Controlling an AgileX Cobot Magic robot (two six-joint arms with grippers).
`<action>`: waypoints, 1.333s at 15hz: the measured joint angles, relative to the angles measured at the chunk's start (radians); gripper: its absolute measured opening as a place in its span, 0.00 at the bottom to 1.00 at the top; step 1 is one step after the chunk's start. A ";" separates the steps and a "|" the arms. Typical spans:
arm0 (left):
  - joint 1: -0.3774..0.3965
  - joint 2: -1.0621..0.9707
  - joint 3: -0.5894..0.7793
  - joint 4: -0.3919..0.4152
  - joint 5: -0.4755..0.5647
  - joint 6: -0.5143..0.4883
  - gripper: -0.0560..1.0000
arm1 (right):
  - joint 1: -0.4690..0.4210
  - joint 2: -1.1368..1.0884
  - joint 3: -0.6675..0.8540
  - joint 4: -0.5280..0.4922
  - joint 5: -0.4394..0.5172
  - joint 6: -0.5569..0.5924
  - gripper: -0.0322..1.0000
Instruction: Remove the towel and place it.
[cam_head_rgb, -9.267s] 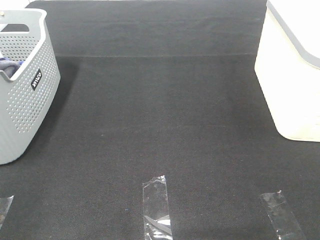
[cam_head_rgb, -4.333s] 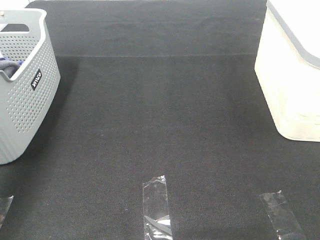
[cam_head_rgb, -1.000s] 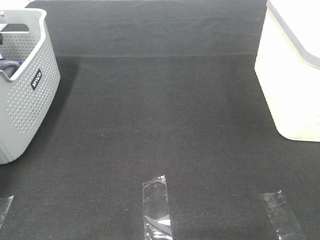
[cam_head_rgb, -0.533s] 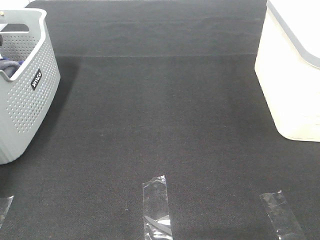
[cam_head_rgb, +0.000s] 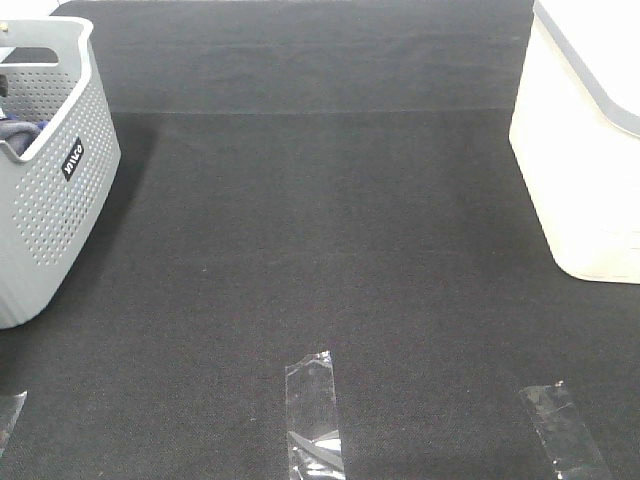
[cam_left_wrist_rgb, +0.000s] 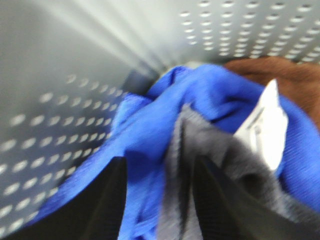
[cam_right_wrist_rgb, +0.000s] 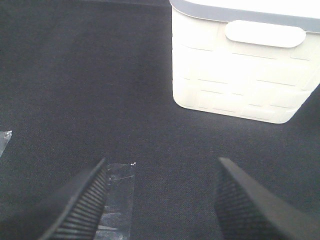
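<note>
Towel (cam_left_wrist_rgb: 200, 150): grey fold inside the basket (cam_head_rgb: 60, 190) at the left edge of the tabletop (cam_head_rgb: 330, 230), bedded in blue cloth (cam_left_wrist_rgb: 150, 120).
Left gripper (cam_left_wrist_rgb: 159, 162): inside the basket, jaws apart, straddling towel and blue cloth.
Right gripper (cam_right_wrist_rgb: 162, 165): jaws wide above the tabletop, white bin (cam_right_wrist_rgb: 240, 70) near.

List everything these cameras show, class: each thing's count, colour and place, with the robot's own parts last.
basket: 1, grey, perforated, left of mat
towel: 1, slate-grey, in basket
blue cloth: 1, bright blue, in basket, around towel
brown fabric: 1, brown, in basket, beside blue cloth
bin: 1, white, right of mat
tape strips: 3, clear, near edge of mat
mat: 1, black, under everything
left gripper: 1, black, open, astride towel
right gripper: 1, black, open, above mat
</note>
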 joint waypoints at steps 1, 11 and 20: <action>0.000 0.001 0.000 -0.010 -0.018 0.000 0.45 | 0.000 0.000 0.000 0.000 0.000 0.000 0.60; 0.000 0.026 0.000 -0.021 -0.018 0.000 0.15 | 0.000 0.000 0.000 0.000 0.000 0.000 0.60; -0.031 -0.143 0.000 0.002 -0.009 0.032 0.05 | 0.000 0.000 0.000 0.000 0.000 0.000 0.60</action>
